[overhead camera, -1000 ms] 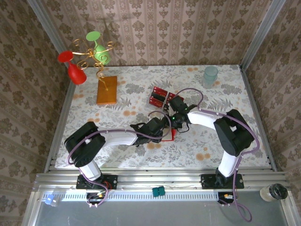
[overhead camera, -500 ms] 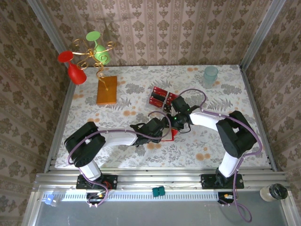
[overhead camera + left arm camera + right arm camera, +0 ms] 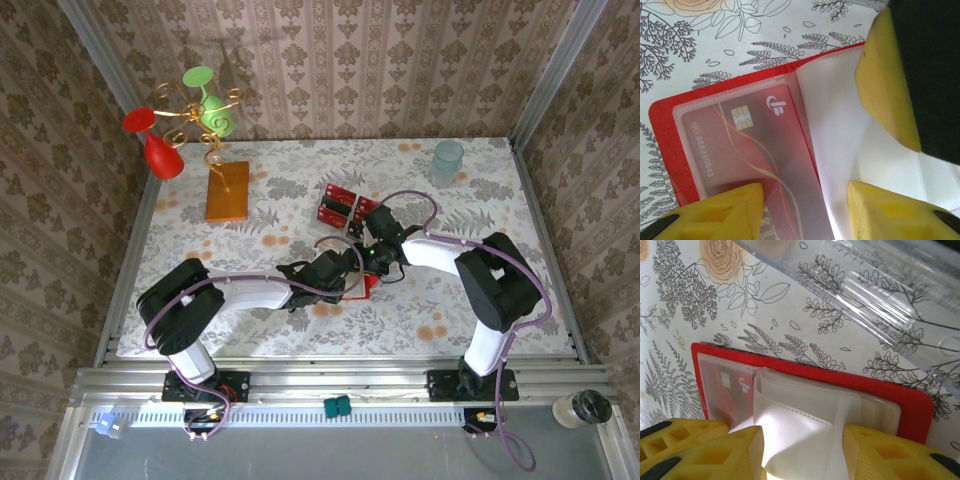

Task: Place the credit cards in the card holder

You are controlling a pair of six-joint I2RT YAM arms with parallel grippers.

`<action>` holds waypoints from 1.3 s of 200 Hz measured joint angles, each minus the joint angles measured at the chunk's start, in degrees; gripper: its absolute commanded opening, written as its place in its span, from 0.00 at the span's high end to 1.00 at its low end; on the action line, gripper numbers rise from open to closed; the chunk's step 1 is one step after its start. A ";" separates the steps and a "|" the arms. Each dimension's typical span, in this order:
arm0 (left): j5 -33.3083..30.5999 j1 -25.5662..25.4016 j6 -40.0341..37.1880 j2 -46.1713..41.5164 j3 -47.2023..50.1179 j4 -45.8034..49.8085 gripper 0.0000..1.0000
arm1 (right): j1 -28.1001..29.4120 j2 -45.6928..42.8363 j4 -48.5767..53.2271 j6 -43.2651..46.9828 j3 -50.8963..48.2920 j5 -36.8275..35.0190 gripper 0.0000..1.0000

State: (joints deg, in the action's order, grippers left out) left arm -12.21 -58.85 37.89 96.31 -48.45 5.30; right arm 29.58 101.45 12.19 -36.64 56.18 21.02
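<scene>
The card holder (image 3: 366, 284) lies open on the floral cloth, red with pale clear pockets (image 3: 705, 115) (image 3: 805, 371). One red credit card (image 3: 740, 145) with a gold chip sits inside its left pocket. My left gripper (image 3: 805, 210) is open, one fingertip over the carded pocket, the other on the white leaf. My right gripper (image 3: 800, 455) is open, its yellow fingers (image 3: 705, 450) standing either side of a raised clear pocket leaf (image 3: 805, 425). Both grippers (image 3: 345, 265) (image 3: 375, 255) meet over the holder. More credit cards (image 3: 340, 208) stand in a clear rack (image 3: 865, 295) just behind.
An orange-brown slab (image 3: 227, 191) lies at the back left below a gold wire stand (image 3: 205, 110) bearing a red and a green glass. A pale green cup (image 3: 447, 160) stands at the back right. A jar (image 3: 581, 408) sits beyond the table's near right corner.
My right gripper's jaws have widened over the holder. Both arms have stayed almost in place.
</scene>
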 measured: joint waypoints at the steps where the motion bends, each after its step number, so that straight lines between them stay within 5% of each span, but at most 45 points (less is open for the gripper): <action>1: 0.00 0.00 0.02 0.00 0.00 0.00 0.52 | 0.00 0.00 -0.02 -0.02 0.00 0.02 0.53; 92: 0.02 0.00 0.00 -1.79 0.31 0.07 0.46 | -0.13 -0.04 -0.20 -0.13 0.02 3.21 0.55; 154: -0.59 0.46 0.00 -10.60 1.99 1.20 0.40 | 1.03 -3.02 -0.20 -2.40 1.01 4.33 0.55; 260: -1.73 10.38 -0.13 -29.00 11.50 5.07 0.38 | 7.98 3.67 -4.81 -9.11 6.78 4.76 0.52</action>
State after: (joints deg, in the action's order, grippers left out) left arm -13.93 -48.47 37.76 67.31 -36.95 10.37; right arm 37.56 105.12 7.38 -45.76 62.96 25.78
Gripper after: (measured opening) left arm 0.619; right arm 0.480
